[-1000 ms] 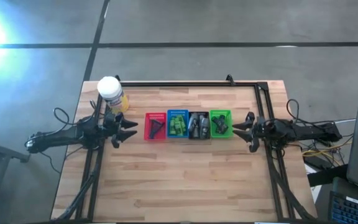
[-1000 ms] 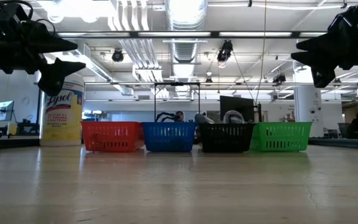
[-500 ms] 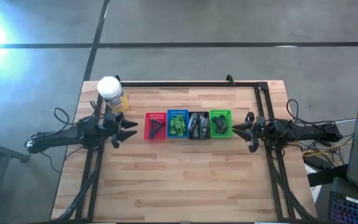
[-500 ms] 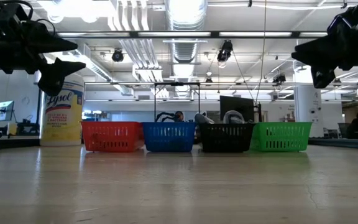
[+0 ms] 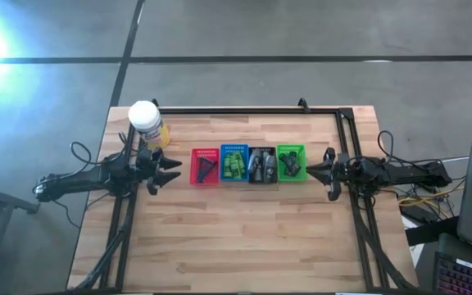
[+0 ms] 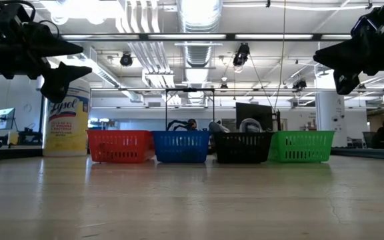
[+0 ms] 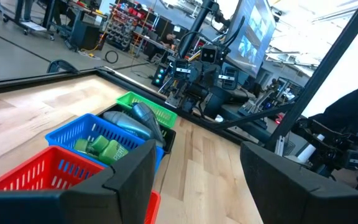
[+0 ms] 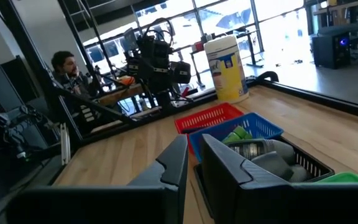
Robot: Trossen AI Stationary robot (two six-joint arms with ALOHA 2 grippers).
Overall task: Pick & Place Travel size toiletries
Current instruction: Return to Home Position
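The toiletries lie sorted in a row of four baskets at mid-table. Thin black sticks (image 5: pixel 206 168) are in the red basket (image 5: pixel 204 152). Green packets (image 5: pixel 234 166) fill the blue basket (image 5: pixel 234 148). Grey tubes (image 5: pixel 260 167) sit in the black basket (image 6: pixel 243 148), and dark sachets (image 5: pixel 289 166) in the green basket (image 5: pixel 291 148). My left gripper (image 5: pixel 179 169) hovers open just left of the red basket. My right gripper (image 5: pixel 309 170) hovers just right of the green basket; its fingers stand a narrow gap apart in the right wrist view (image 8: pixel 195 155). Both hold nothing.
A yellow jar with a white cap (image 5: pixel 146 121) stands at the table's far left corner, behind my left gripper. A black frame rail (image 5: pixel 244 111) runs along the far edge. Bare wood (image 5: pixel 244 238) spreads over the near half of the table.
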